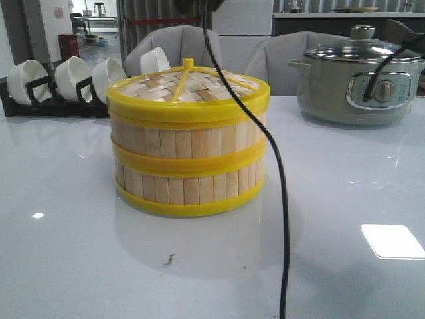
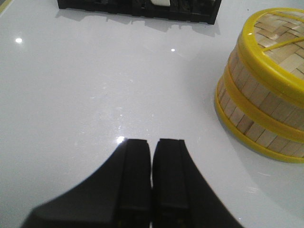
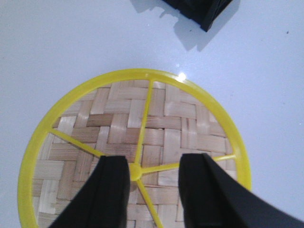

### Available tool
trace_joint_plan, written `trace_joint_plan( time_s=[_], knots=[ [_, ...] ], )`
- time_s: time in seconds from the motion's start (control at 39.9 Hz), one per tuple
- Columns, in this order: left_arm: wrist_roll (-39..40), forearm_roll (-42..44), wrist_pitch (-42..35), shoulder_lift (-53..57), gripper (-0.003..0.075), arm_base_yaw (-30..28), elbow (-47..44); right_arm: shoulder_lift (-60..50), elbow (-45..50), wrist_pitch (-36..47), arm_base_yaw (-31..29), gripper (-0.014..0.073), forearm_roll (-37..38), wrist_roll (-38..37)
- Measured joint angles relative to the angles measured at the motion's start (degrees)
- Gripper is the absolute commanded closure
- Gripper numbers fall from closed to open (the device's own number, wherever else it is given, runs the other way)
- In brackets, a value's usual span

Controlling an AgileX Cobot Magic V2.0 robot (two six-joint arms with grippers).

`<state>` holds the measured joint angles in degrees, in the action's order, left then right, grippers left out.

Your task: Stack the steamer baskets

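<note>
Two steamer baskets (image 1: 188, 166) of pale slats with yellow rims stand stacked in the middle of the table. The woven-bamboo lid (image 1: 188, 88) with yellow rim and spokes sits on top. The stack also shows in the left wrist view (image 2: 263, 95). My left gripper (image 2: 152, 145) is shut and empty, high over bare table beside the stack. My right gripper (image 3: 153, 161) is open, straight above the lid (image 3: 142, 123), its fingers either side of the yellow centre knob (image 3: 135, 171) and not gripping it. Only the tips of my right gripper show in the front view.
A black rack with white bowls (image 1: 63, 80) stands at the back left; its edge shows in both wrist views (image 2: 137, 9) (image 3: 199, 12). A grey-green electric pot (image 1: 358, 76) with glass lid stands at the back right. A black cable (image 1: 282, 199) hangs down before the stack.
</note>
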<state>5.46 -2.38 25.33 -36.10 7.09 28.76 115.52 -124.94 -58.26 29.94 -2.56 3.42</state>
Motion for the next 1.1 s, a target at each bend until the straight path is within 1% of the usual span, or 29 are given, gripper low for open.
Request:
trace_joint_plan(
  time_s=[0.15, 0.25, 0.33, 0.43, 0.63, 0.65, 0.75, 0.9, 1.0, 1.1],
  knots=[
    [-0.03, 0.0, 0.0, 0.0, 0.0627, 0.0, 0.0, -4.03, 1.99, -0.12, -2.69, 0.0228, 0.42, 0.0],
    [-0.03, 0.0, 0.0, 0.0, 0.0627, 0.0, 0.0, -9.41, 7.31, 1.0, -5.99, 0.0228, 0.45, 0.0],
    [-0.03, 0.0, 0.0, 0.0, 0.0627, 0.0, 0.0, -13.92, 12.66, 3.76, -8.44, 0.0228, 0.6, 0.0],
    [-0.03, 0.0, 0.0, 0.0, 0.0627, 0.0, 0.0, -21.89, 22.48, 9.23, -12.48, 0.0228, 0.72, 0.0],
    [-0.03, 0.0, 0.0, 0.0, 0.0627, 0.0, 0.0, -38.16, 45.57, 22.66, -21.36, 0.0228, 0.76, 0.0],
    [-0.03, 0.0, 0.0, 0.0, 0.0627, 0.0, 0.0, -41.25, 49.66, 24.9, -22.73, 0.0228, 0.85, 0.0],
    [-0.03, 0.0, 0.0, 0.0, 0.0627, 0.0, 0.0, -49.88, 60.54, 30.18, -27.55, 0.0228, 0.85, 0.0],
    [-0.03, 0.0, 0.0, 0.0, 0.0627, 0.0, 0.0, -63.13, 75.07, 35.31, -33.28, 0.0228, 0.85, 0.0],
    [-0.03, 0.0, 0.0, 0.0, 0.0627, 0.0, 0.0, -70.9, 83.87, 37.34, -34.96, 0.0228, 0.85, 0.0],
    [-0.03, 0.0, 0.0, 0.0, 0.0627, 0.0, 0.0, -77.93, 90.96, 38.05, -35.34, 0.0228, 0.85, 0.0]
  ],
)
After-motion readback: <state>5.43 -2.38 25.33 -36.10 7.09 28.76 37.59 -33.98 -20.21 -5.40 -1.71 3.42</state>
